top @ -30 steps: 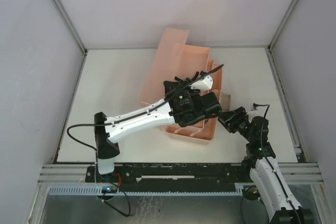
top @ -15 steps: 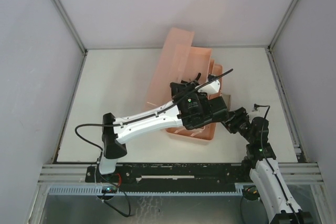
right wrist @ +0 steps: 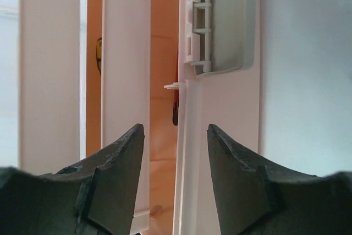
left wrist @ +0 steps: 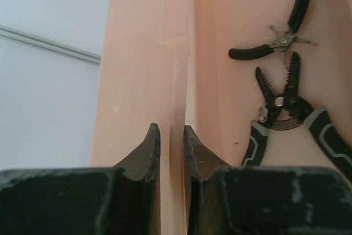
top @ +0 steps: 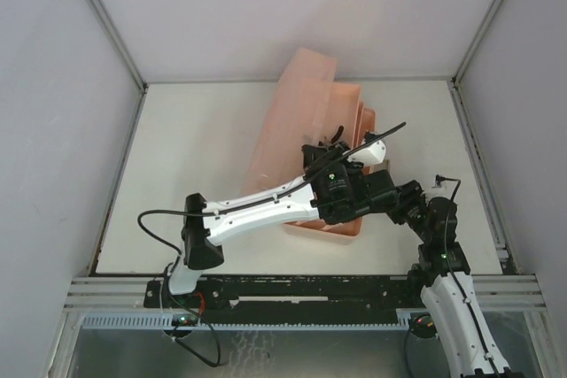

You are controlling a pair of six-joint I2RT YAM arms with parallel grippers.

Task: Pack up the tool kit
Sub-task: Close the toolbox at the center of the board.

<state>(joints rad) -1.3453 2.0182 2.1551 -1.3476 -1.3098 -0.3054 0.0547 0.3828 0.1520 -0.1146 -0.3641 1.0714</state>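
The pink tool case (top: 323,226) lies mid-table with its lid (top: 297,112) raised and leaning to the far left. My left gripper (top: 354,185) is shut on a thin pink edge of the lid (left wrist: 171,81), seen between its jaws (left wrist: 170,127). Inside the case lie black-handled pliers (left wrist: 280,37) and a grey-and-black wire stripper (left wrist: 286,108). My right gripper (top: 403,201) is open at the case's right side. Its jaws (right wrist: 175,127) straddle the case's pale rim (right wrist: 190,152) below a grey latch (right wrist: 220,26), without closing on it.
Grey walls enclose the white table (top: 195,148) on three sides. A metal rail (top: 292,289) runs along the near edge. My left arm (top: 257,210) reaches across the case's near left corner. The two grippers are close together at the case's right side.
My left gripper has moved right and a little nearer with the lid edge in it. The lid has swung right with it. The right gripper has shifted slightly right.
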